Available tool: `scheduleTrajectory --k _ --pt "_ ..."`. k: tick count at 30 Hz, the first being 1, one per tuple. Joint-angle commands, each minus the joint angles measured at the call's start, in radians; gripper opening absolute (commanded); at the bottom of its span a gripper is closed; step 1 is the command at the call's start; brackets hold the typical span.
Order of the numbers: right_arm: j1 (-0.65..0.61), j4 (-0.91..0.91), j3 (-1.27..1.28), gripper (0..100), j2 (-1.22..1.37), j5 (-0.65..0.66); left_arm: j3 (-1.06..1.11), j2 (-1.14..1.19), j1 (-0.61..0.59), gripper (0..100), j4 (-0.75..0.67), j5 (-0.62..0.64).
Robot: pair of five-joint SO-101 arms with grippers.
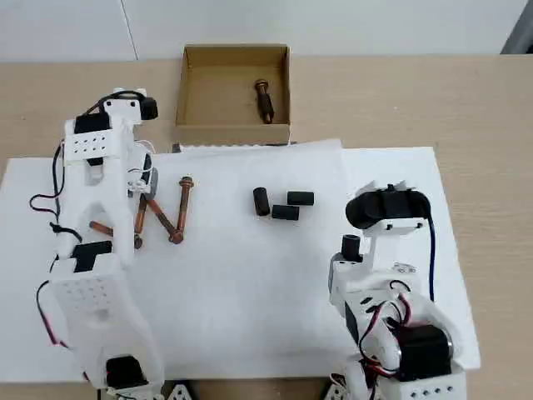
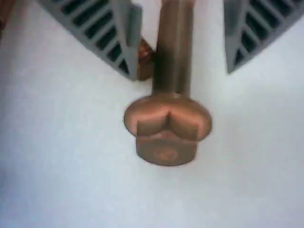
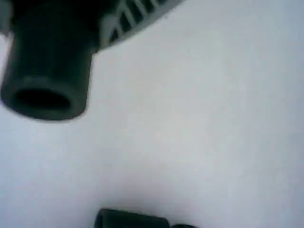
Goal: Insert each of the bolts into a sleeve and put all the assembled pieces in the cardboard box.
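**A:** Bolt (image 2: 167, 128) first: where does it lie from the left gripper (image 2: 183, 72)?

**B:** Right under it, flat on the white sheet (image 1: 250, 292). The jaws stand wide and straddle the shank, one on each side, neither touching it. The hex head pokes out past the fingertips. So its long axis runs across the closing line, which I'd say is what a squeeze needs.

**A:** Which one is that seen from above?

**B:** Hard to say, because the arm hides the spot. It is probably the one among the loose bolts (image 1: 184, 204) whose shank runs in beneath the gripper.

**A:** And the right gripper (image 1: 351, 255)?

**B:** It is clamped on a black sleeve (image 3: 47, 71), held above the sheet with its bore open toward the wrist camera. It sits well apart from the bolt, beyond the three spare sleeves (image 1: 286, 212).

**A:** So the left arm is nearer?

**B:** Clearly. One assembled piece (image 1: 264, 100) already lies in the cardboard box (image 1: 212, 92).
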Motion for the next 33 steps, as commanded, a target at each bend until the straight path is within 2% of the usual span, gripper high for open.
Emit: scheduleTrajectory --k 1,10,21,24,28,33 --pt "-0.004 -0.022 -0.005 0.3 -0.010 0.005 -0.039 0.002 -0.002 12 -0.017 -0.006" --pt "-0.004 -0.022 -0.005 0.3 -0.010 0.005 -0.147 0.135 -0.005 12 -0.015 -0.006" --pt "-0.002 -0.022 -0.005 0.3 -0.010 0.005 -0.266 0.190 -0.006 0 0.040 -0.006" --pt "-0.004 -0.022 -0.005 0.3 -0.010 0.005 -0.265 0.186 -0.005 0 0.054 -0.006" --pt "-0.004 -0.022 -0.008 0.3 -0.010 0.005 -0.298 0.184 -0.005 0 0.098 -0.006" --pt "-0.004 -0.022 -0.012 0.3 -0.010 0.005 -0.503 0.184 -0.003 0 0.213 -0.002"
